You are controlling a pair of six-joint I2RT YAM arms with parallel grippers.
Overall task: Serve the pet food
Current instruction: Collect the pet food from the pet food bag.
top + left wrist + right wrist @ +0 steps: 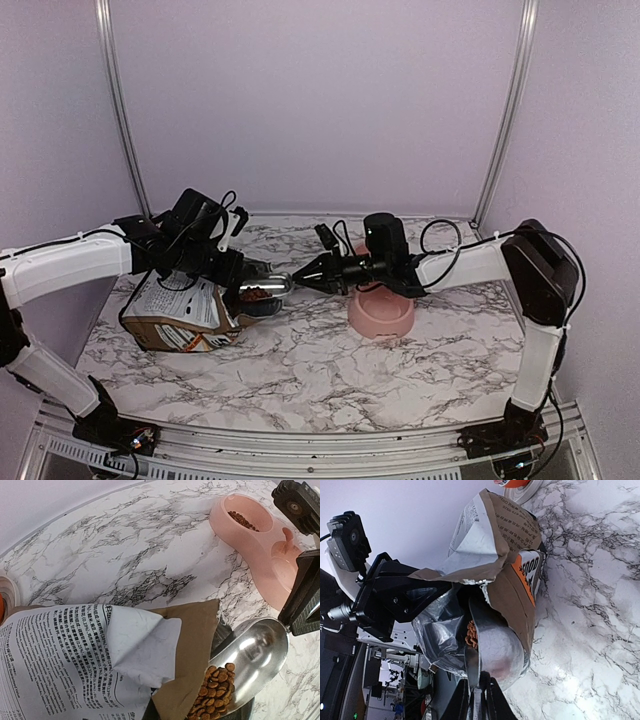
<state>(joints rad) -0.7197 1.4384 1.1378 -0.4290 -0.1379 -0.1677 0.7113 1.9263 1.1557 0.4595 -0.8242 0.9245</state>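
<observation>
Top view: a brown paper bag (pixel 175 318) lies on its side on the marble table (pixel 330 380), its mouth facing 3 o'clock. The left gripper (pixel 243 268) has its jaws pinched on the upper lip of the bag and holds the mouth open. The right gripper (pixel 300 279) reaches in from 3 o'clock, jaws clamped narrowly on the handle of a metal scoop (pixel 268 290). The scoop's bowl sits in the bag mouth. The pet food (pixel 215 695), dark brown pellets, fills the scoop end nearest the bag. More of it lies in one compartment of the pink bowl (pixel 265 565), at 4 o'clock from the scoop. A small dish (pixel 6 592) shows at the 9 o'clock edge of the left wrist view.
</observation>
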